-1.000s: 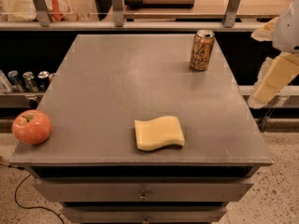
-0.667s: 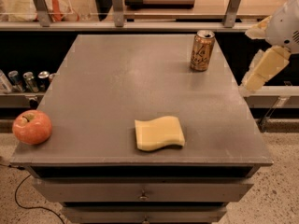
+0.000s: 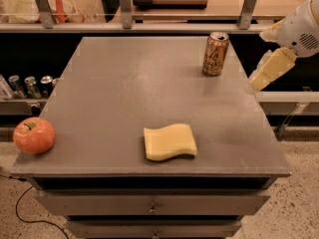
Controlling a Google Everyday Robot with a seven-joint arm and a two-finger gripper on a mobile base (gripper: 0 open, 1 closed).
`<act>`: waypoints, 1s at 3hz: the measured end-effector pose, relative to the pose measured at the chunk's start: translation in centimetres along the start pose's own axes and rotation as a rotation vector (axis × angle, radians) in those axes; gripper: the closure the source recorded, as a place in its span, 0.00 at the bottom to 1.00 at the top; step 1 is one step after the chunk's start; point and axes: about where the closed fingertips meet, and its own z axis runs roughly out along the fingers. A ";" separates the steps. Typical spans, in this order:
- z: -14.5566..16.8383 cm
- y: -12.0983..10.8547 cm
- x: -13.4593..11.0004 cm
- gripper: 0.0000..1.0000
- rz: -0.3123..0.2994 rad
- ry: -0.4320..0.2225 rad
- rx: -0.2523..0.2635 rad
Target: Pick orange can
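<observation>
Orange can (image 3: 215, 54) is standing upright on the grey table (image 3: 124, 93), near my pincer (image 3: 263, 74) on its left, not touching it. My pincer is hovering beside the table's right edge; it is apart. A yellow sponge (image 3: 169, 142) is lying farther left.
</observation>
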 end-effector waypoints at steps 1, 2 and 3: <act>0.8 -0.4 -0.5 0.00 0.034 -0.034 0.041; 3.1 -0.7 -1.2 0.00 0.137 -0.093 0.113; 4.8 -1.5 -1.4 0.00 0.242 -0.127 0.200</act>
